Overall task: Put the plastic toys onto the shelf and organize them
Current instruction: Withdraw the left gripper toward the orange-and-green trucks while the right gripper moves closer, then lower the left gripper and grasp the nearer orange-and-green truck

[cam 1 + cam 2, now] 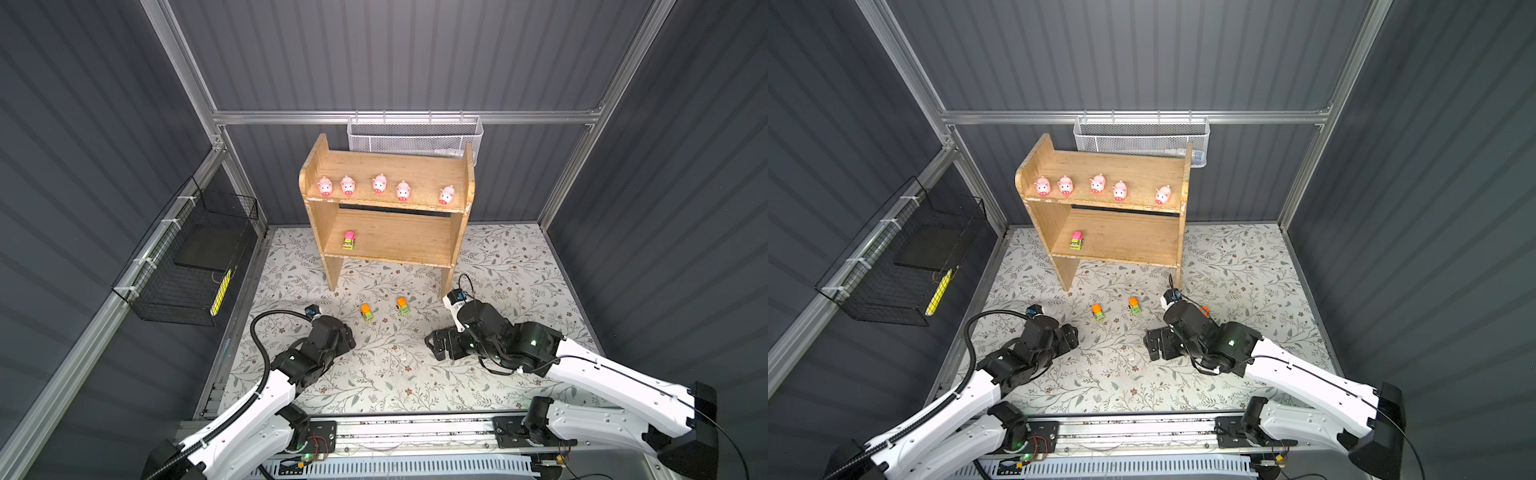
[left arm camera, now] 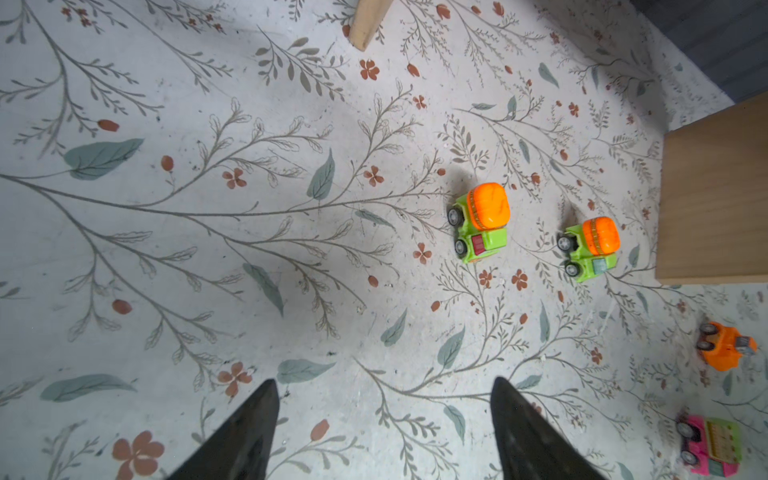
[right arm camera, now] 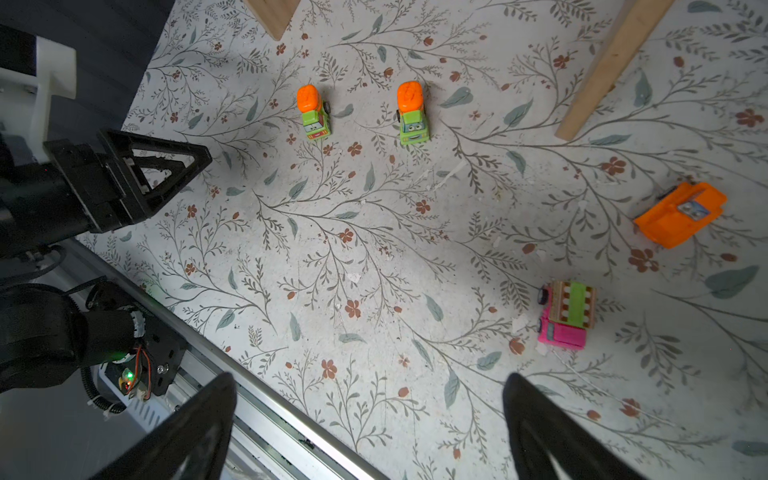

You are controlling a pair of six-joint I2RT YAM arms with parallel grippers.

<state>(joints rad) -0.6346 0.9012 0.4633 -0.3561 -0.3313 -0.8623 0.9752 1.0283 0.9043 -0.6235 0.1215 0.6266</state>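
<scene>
**Top views.** I count five pink pigs point(image 1: 379, 183) in a row on the upper tier of the shelf point(image 1: 395, 164), snouts toward the arms. One pink-and-green truck point(image 1: 349, 240) stands on the lower tier, near its left end. On the floral mat point(image 1: 374, 374) in front of the shelf are the left mixer truck point(image 1: 366, 312) and the right mixer truck point(image 1: 402, 306), near each other but apart. The left gripper point(image 1: 347, 334) and the right gripper point(image 1: 432, 347) sit low over the mat, one on either side of the mixers. An orange vehicle point(image 1: 1203, 309) peeks out from behind the right arm.

**Left wrist.** Left gripper point(image 2: 382, 384): jaws wide apart, nothing between them, bare mat below. Beyond it I see both mixers upright, the orange vehicle point(image 2: 725, 345) upright on its wheels, and a second pink truck point(image 2: 708, 444).

**Right wrist.** Right gripper point(image 3: 370, 376): jaws spread fully, empty. The second pink truck point(image 3: 567, 316) is the toy nearest it. The orange vehicle point(image 3: 681, 214) stands upright farther off, close to a shelf leg.
</scene>
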